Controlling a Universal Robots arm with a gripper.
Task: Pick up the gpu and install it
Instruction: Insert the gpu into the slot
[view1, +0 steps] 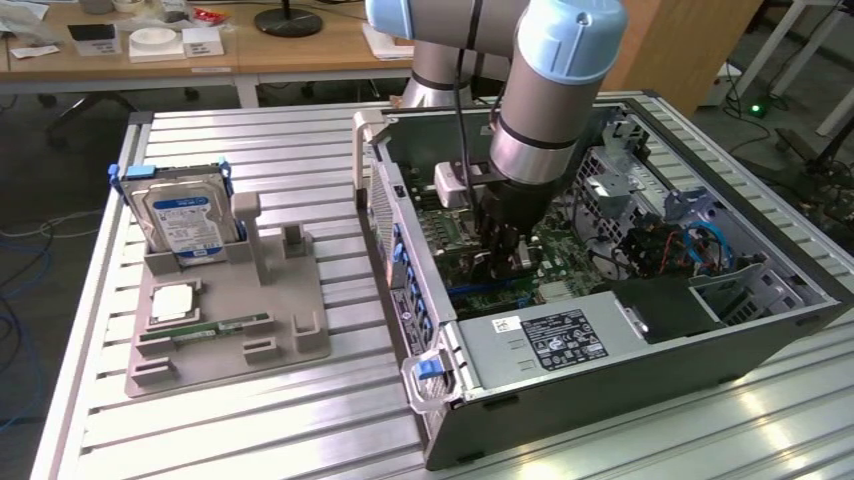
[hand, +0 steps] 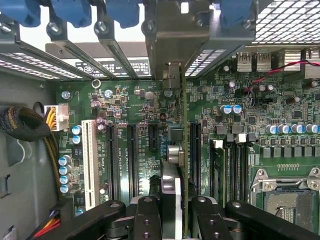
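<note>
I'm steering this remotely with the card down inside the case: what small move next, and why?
Probably a slow, straight press toward the motherboard. The claw grips the gpu edge-on, its metal bracket up at the rear slot openings and its edge running along the black expansion slots. Whether it sits exactly over one slot I cannot tell, so ease down and stop if it resists.

One gpu (hand: 183, 150), one hard drive (view1: 186, 218), one computer case (view1: 641, 370).
</note>
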